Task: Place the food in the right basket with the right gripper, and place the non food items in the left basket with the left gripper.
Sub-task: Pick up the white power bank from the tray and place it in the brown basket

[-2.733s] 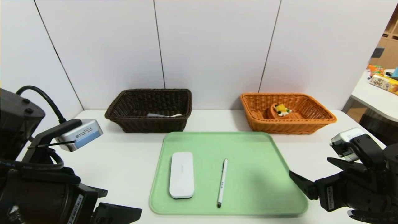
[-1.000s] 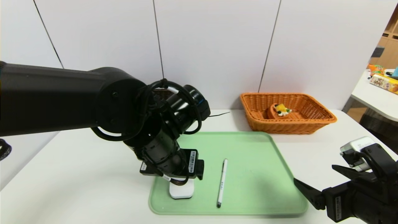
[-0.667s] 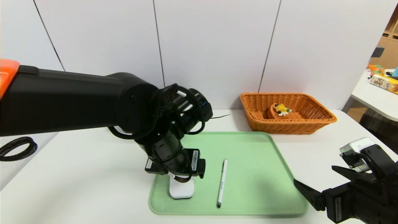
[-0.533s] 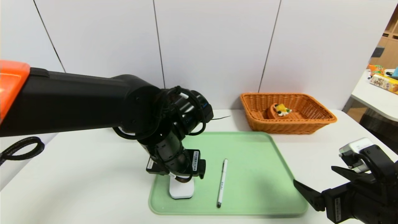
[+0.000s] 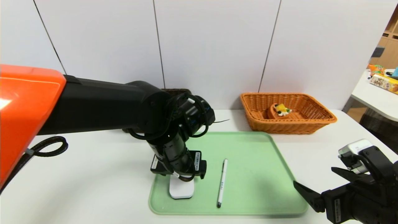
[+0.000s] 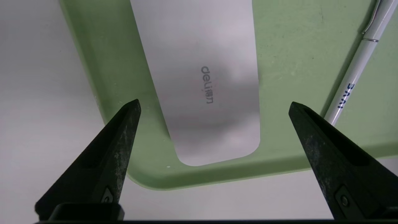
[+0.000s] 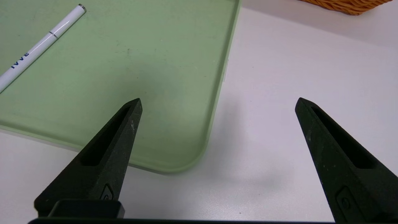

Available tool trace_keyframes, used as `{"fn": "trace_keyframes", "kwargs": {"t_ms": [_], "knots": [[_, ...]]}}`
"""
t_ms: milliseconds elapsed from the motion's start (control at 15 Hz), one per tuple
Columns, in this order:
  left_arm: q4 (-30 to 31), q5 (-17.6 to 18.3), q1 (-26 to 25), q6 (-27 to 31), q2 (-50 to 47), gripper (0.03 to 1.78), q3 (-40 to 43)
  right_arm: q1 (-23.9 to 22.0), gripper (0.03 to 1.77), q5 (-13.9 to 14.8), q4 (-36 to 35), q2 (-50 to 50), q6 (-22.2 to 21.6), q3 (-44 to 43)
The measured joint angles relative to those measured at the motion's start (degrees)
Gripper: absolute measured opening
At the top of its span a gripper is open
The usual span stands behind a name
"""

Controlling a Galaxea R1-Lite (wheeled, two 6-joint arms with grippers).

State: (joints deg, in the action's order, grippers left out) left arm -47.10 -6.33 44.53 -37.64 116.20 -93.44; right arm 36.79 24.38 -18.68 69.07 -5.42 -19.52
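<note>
A flat white case [image 5: 181, 190] [image 6: 205, 77] lies at the near left of the pale green tray [image 5: 248, 174], with a slim white pen [image 5: 222, 183] [image 6: 354, 84] to its right. My left gripper [image 6: 214, 103] hangs open just above the case's middle, one finger on each side and neither touching it. The food, a toy tart [image 5: 279, 110], sits in the orange-tan right basket [image 5: 323, 119]. Only a strip of the dark left basket's rim [image 5: 175, 91] shows behind my left arm. My right gripper [image 7: 217, 100] is open and holds nothing, low by the tray's near right corner.
The tray [image 7: 140, 62] takes up the middle of the white table [image 5: 93, 174]. A black cable loop [image 5: 46, 149] hangs at the left. A side table with packets [image 5: 384, 82] stands far right. The wall runs close behind both baskets.
My left arm swung in from its parked place and now reaches farther over the tray, with the gripper a little lower over the case. The right arm barely moved.
</note>
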Motion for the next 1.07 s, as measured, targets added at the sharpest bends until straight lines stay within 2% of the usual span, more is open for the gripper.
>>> {"fn": "trace_keyframes", "kwargs": {"t_ms": [267,467,1067], "knots": [[0.0,-0.4,-0.6,0.0,1.9,1.69,-0.7,0.0,1.69,0.0,0.0,0.1,0.0,0.1],[0.0,-2.0,-0.7,-0.2,3.0,1.69,-0.8,0.0,1.69,0.0,0.0,0.2,0.0,0.4],[0.1,-2.3,-1.0,-0.3,4.3,1.69,-0.8,0.3,1.69,-0.1,-0.1,0.2,0.0,1.2]]}}
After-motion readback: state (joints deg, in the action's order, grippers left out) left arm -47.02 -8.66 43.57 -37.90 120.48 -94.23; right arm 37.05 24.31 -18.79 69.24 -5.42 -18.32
